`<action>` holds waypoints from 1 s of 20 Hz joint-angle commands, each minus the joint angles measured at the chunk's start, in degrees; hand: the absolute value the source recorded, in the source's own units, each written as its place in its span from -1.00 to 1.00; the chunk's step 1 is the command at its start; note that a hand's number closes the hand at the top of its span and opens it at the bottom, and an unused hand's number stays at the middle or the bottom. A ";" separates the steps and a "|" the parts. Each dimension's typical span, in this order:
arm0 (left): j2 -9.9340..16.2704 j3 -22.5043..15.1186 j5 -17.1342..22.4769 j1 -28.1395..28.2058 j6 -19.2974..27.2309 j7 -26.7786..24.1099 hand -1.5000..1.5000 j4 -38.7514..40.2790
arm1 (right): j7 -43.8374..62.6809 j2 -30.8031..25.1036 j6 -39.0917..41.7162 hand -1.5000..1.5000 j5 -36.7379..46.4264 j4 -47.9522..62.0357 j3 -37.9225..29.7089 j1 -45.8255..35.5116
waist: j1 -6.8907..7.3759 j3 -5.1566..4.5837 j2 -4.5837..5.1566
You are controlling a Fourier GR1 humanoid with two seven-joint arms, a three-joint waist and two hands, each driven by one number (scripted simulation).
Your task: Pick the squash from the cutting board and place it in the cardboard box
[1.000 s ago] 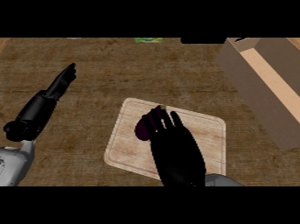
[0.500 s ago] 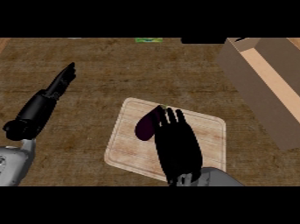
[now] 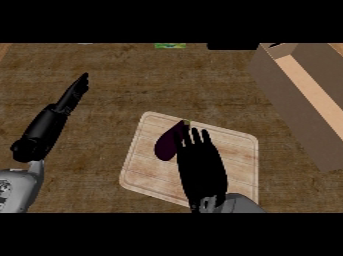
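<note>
Squash (image 3: 166,142) lies lengthwise (tip up-right).

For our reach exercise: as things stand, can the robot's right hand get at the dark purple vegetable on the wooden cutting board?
Probably yes. The right hand lies open over the light wooden cutting board, fingers straight, right beside the dark purple vegetable. Nothing stands between them.

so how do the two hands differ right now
The right hand lies over the cutting board, fingers straight, beside the dark purple squash. The left hand stretches over bare counter, far from the board and touching nothing. The right points straight up the view, the left slants. Both are black and open.
</note>
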 commanded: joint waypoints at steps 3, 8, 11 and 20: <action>-0.57 2.43 -0.87 1.72 -1.91 -2.22 0.00 0.10 | -0.86 -0.01 0.55 -1.00 4.49 3.02 -2.62 1.43 | 0.05 0.00 0.01; -2.72 2.59 -1.50 -1.08 -2.19 1.58 0.00 -1.55 | -4.57 -0.93 -3.42 -1.00 8.56 6.38 -2.08 5.16 | -0.10 0.01 0.01; -3.51 3.14 -3.30 -0.09 -3.21 0.72 0.00 -0.38 | -5.19 0.42 -1.39 -1.00 9.17 3.26 -3.88 6.69 | -0.07 0.01 -0.01; -3.37 4.39 -2.90 1.12 -5.36 1.20 0.00 -2.82 | -20.21 -0.02 -12.28 1.00 13.76 17.13 -4.02 -1.14 | 0.42 0.02 0.07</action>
